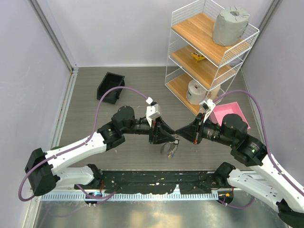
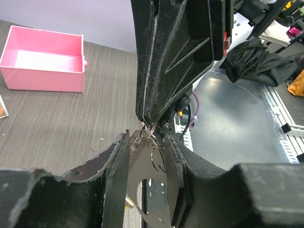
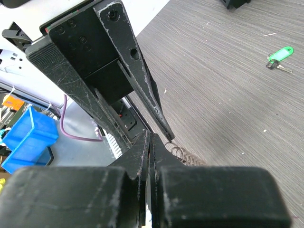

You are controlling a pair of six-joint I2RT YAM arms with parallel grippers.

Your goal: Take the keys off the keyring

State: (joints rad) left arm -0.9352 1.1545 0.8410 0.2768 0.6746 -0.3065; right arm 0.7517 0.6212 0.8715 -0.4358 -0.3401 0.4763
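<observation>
left wrist view: the ring hangs down from the right gripper, whose jaws are pinched shut on its top. it sits in the gap of the left gripper, jaws partly apart, gripping nothing i can see. the tips meet nose to nose; the keys dangle below, nearer the left arm.

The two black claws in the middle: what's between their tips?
The keyring: wire loops between the left gripper fingers, at the right gripper tip; the left wrist view shows it.
</observation>
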